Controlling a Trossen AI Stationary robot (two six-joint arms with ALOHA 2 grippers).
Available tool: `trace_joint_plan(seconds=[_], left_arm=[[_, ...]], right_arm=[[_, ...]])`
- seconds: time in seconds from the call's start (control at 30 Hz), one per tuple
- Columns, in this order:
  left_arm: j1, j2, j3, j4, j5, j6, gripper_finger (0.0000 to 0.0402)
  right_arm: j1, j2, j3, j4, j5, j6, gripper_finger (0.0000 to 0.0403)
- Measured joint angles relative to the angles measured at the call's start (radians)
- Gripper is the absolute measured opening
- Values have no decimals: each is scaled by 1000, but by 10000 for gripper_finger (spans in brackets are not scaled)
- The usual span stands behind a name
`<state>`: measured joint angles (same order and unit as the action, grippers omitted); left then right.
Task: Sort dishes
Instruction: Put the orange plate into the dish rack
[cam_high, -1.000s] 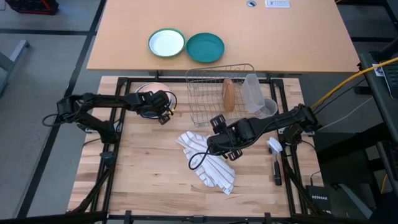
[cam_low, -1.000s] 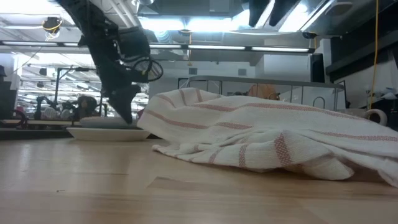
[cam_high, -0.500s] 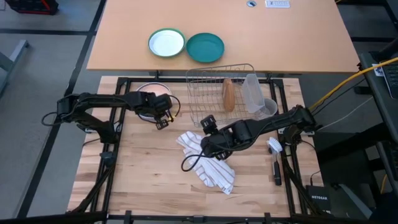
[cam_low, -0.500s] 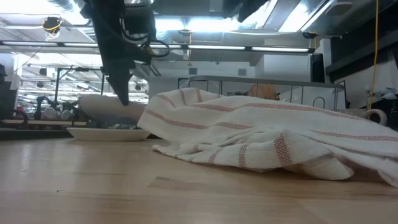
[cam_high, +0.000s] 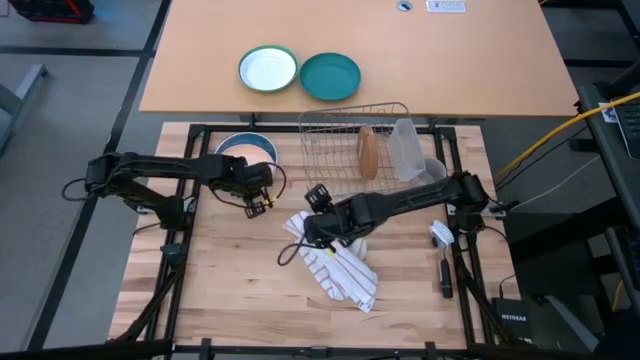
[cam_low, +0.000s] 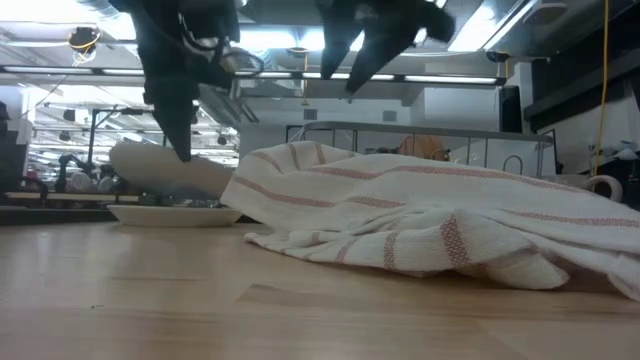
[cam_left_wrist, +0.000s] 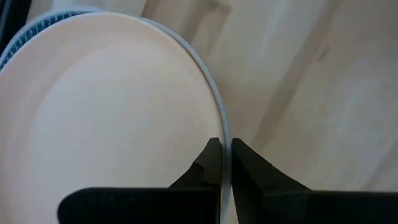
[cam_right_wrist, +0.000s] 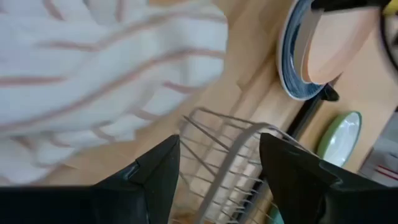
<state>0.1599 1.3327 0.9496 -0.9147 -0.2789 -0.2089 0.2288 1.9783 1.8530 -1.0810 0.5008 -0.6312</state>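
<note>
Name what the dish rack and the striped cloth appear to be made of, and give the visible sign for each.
Dish rack: probably metal wire with a pale, smooth coating; thin rods form an open grid you can see through.
Striped cloth: woven fabric, likely cotton; it lies crumpled in soft folds, matte white with thin reddish stripes.

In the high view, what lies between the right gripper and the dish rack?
Nothing: between the right gripper, over the striped towel, and the dish rack the high view shows only bare table.

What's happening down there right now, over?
Left claw shut on plate rim, tilting it up. Right claw open over towel. Rack close by.
</note>
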Motion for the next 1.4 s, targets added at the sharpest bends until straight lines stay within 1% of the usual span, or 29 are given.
trace_joint_plan(seconds=[0.23,0.43,0.53,0.63,0.73,0.8,0.97,1.1,1.3,1.4], left_arm=[[-110,-127,0,-22,2,-49,3],[-227,-251,0,-32,95,-69,3],[-291,-297,0,-35,113,-83,3],[-348,-320,0,-37,116,-105,3],[-401,-322,0,-36,119,-135,3],[-437,-313,0,-35,119,-156,3],[-527,-265,0,-19,119,-228,4],[-584,-217,0,20,119,-234,3],[-634,-150,0,99,119,-229,4],[-647,-127,0,99,119,-230,3]], right_arm=[[-57,5,0,81,8,-95,225],[-81,3,0,205,-5,-333,225],[-90,3,0,286,-59,-457,225],[-111,3,0,344,-183,-557,225],[-138,11,0,395,-335,-583,224],[-151,24,0,412,-394,-580,224],[-160,65,0,448,-407,-578,224],[-157,104,0,462,-439,-581,224],[-157,152,0,496,-473,-581,224],[-157,157,0,494,-476,-581,224]])
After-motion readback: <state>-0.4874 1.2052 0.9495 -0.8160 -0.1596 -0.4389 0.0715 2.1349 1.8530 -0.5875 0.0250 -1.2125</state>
